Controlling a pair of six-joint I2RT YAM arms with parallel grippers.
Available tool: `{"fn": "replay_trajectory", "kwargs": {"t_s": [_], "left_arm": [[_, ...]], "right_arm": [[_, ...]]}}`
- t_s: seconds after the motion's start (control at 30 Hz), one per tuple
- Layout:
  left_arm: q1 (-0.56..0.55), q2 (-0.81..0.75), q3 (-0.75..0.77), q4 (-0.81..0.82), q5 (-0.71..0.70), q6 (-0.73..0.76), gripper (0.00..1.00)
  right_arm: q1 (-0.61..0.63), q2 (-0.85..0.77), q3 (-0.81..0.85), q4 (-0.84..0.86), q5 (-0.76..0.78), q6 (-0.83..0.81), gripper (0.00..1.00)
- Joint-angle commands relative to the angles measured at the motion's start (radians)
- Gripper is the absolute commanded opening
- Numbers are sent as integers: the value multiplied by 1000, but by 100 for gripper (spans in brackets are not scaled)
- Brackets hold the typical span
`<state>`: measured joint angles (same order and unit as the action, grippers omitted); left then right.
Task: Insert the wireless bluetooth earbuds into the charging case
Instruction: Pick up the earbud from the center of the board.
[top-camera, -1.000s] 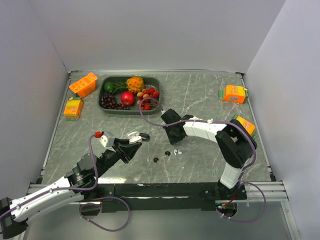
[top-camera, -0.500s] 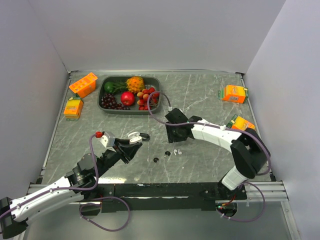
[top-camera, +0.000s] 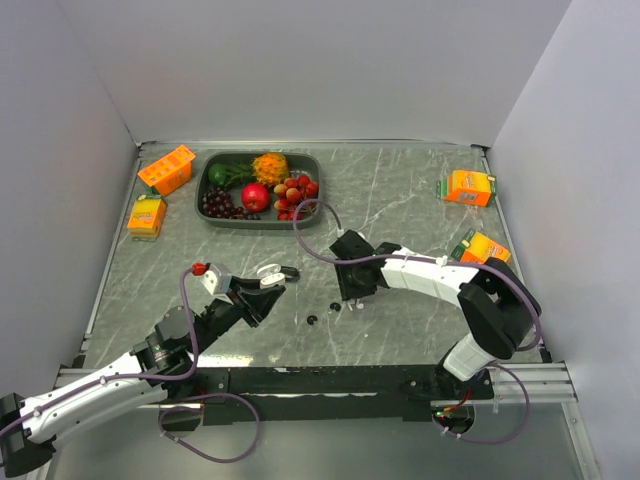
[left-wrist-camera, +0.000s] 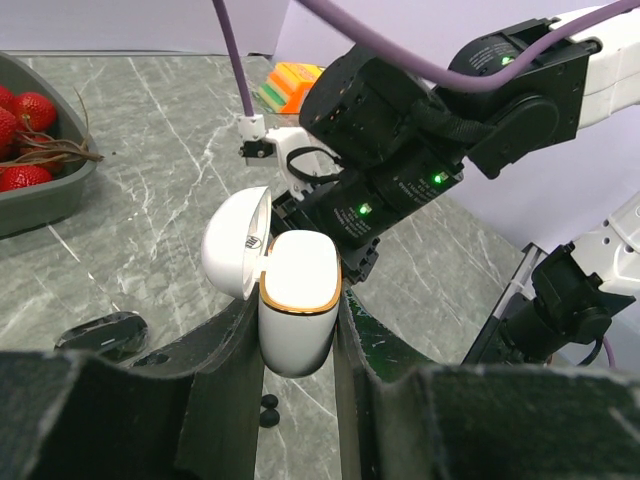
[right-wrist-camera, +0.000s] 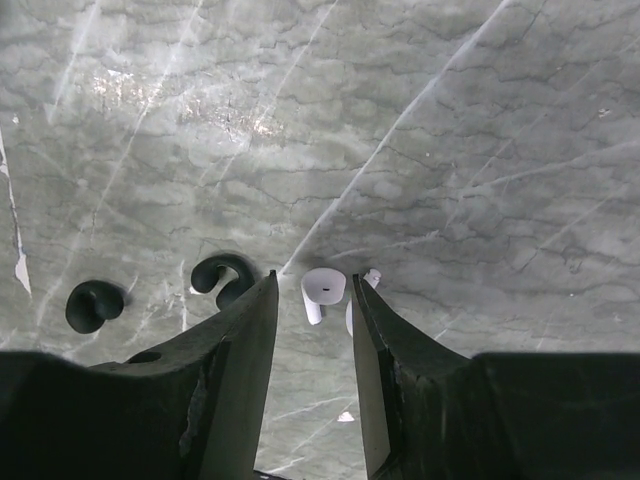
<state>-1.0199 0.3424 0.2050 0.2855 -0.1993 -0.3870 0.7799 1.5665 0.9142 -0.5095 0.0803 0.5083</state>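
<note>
My left gripper (left-wrist-camera: 298, 312) is shut on the white charging case (left-wrist-camera: 298, 300), which it holds upright above the table with its lid hinged open to the left. The same charging case (top-camera: 268, 272) sits left of centre in the top view. My right gripper (right-wrist-camera: 312, 285) points down at the table and is open. One white earbud (right-wrist-camera: 322, 290) lies between its fingers, touching neither. A second white earbud (right-wrist-camera: 371, 279) peeks out behind the right finger. Two black earbuds (right-wrist-camera: 222, 277) (right-wrist-camera: 92, 305) lie just left of the jaws. From above, the right gripper (top-camera: 352, 296) leaves the white earbuds in sight.
A small black case (top-camera: 290, 271) lies by the white one. A dark tray (top-camera: 204, 190) of fruit stands at the back left. Orange boxes sit at the far left (top-camera: 166, 168) (top-camera: 147, 215) and at the right (top-camera: 469, 187) (top-camera: 487, 247).
My right gripper has come nearer, and now stands over the white earbuds. The left arm and the case it holds have not moved.
</note>
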Motion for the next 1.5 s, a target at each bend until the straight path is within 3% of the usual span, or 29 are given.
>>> {"fn": "replay_trajectory", "kwargs": {"t_s": [0.0,0.43,0.57,0.73,0.8,0.87,1.1,1.33,1.47], "left_arm": [[-5,0,22,44,14,-10,1],[-3,-5,20,41,11,-13,1],[-5,-5,20,41,9,-15,1],[-3,-8,22,40,8,-15,1],[-5,-6,20,40,6,-18,1],[-3,-8,22,40,5,-18,1],[-5,10,25,52,-3,-15,1],[-5,69,16,151,-17,-16,1],[-2,160,2,318,-9,3,1]], "right_arm": [[18,43,26,2,4,-7,44],[36,67,3,17,9,-10,38],[35,53,8,12,15,-7,23],[36,15,25,5,27,-2,14],[36,3,34,0,33,6,6],[36,-32,35,2,42,15,0],[36,-232,-23,92,85,62,0],[42,-596,-199,441,131,99,0],[74,-713,-270,613,150,75,0]]}}
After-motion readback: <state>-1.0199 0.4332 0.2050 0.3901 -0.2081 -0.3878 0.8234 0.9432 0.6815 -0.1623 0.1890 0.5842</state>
